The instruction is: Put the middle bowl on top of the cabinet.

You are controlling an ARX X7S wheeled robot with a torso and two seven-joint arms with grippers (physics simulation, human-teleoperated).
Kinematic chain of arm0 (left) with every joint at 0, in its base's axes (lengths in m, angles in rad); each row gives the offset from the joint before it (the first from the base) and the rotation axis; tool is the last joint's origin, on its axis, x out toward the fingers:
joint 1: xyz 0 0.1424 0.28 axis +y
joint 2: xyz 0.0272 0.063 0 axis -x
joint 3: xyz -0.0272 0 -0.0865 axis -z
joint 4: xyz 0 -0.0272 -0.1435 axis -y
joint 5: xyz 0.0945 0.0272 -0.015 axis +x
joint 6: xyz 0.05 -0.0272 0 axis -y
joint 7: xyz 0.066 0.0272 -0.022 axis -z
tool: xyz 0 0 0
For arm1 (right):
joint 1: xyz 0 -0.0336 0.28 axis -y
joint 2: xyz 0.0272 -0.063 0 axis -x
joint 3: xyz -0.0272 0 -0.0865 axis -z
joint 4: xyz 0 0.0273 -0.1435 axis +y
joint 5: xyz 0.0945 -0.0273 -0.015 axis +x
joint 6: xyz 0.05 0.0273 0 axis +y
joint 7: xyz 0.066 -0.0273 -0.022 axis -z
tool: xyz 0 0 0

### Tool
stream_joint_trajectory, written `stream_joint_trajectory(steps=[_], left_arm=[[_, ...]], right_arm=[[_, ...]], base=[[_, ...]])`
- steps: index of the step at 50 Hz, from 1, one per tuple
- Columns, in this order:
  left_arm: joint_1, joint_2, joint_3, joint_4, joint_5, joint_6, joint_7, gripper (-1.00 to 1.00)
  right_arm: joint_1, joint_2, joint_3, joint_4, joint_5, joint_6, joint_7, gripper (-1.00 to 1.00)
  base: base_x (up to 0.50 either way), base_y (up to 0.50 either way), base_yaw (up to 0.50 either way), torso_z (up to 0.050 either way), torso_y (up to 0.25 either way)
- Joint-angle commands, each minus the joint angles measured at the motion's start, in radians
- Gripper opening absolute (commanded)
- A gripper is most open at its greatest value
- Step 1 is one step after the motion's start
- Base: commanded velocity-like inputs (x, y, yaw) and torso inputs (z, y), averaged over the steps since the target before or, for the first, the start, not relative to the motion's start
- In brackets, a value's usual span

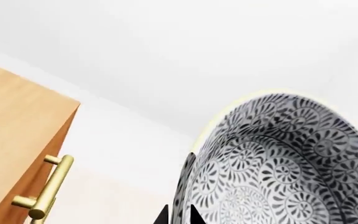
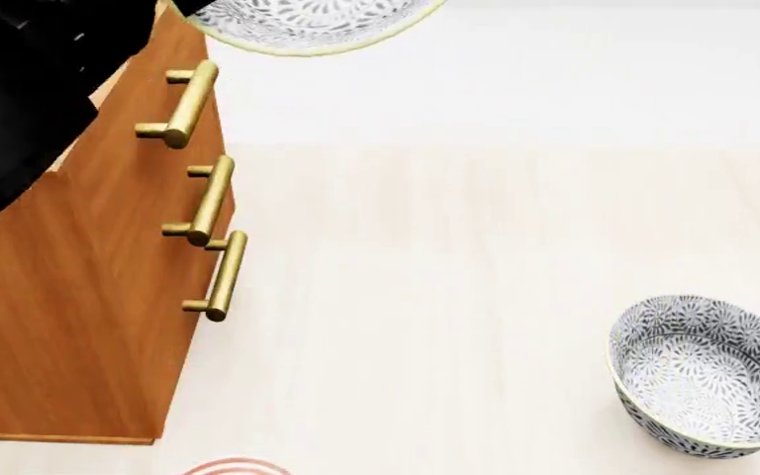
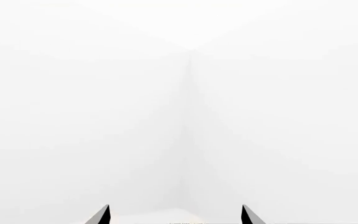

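Tall wooden cabinet stands on the pale floor. The middle bowl hangs high beside its top, pinched at the rim by the left gripper. Right gripper open, empty

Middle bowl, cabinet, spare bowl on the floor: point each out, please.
middle bowl [image 1: 278, 163], left wrist view, patterned inner wall.
cabinet [image 2: 90, 317], head view, orange-brown front panel.
bowl on the floor [image 2: 697, 371], head view, patterned inside.

My left arm's smooth, glossy black shell fills the head view's corner; both wrist views show only thin, pointed black fingertips.
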Motion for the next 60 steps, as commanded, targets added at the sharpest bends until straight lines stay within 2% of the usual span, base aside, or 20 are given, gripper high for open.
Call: stream_joint_trajectory(steps=[1,13,31,38,54,60], left_arm=[[-0.140,0.027,-0.038,-0.296,-0.039,0.030,-0.040,-1.00],[-0.253,0.064,-0.045,-0.675,-0.009,0.088,0.020,-1.00],[-0.315,0.102,-0.035,-1.029,0.086,0.273,0.015,-1.00],[-0.412,0.166,-0.013,-1.333,0.116,0.310,0.129,-1.00],[-0.377,0.126,-0.049,-1.339,0.119,0.410,0.063,-1.00],[-0.370,0.109,-0.047,-1.339,0.164,0.438,0.028,-1.00]], right_arm=[[-0.026,-0.003,0.009,-0.001,0.002,-0.018,0.012,1.00],[-0.044,-0.004,0.010,0.000,0.004,-0.036,0.020,1.00],[-0.061,-0.002,0.012,0.000,0.007,-0.049,0.028,1.00],[-0.048,0.003,0.009,0.000,0.010,-0.039,0.026,1.00],[-0.053,0.002,0.000,0.025,0.007,-0.066,0.035,1.00],[-0.055,0.002,-0.001,0.013,0.005,-0.059,0.039,1.00]], base=[[0.00,0.00,0.00,0.000,0.000],[0.00,0.00,0.00,0.000,0.000],[0.00,0.00,0.00,0.000,0.000],[0.00,0.00,0.00,0.000,0.002],[0.00,0.00,0.00,0.000,0.000],[0.00,0.00,0.00,0.000,0.000]])
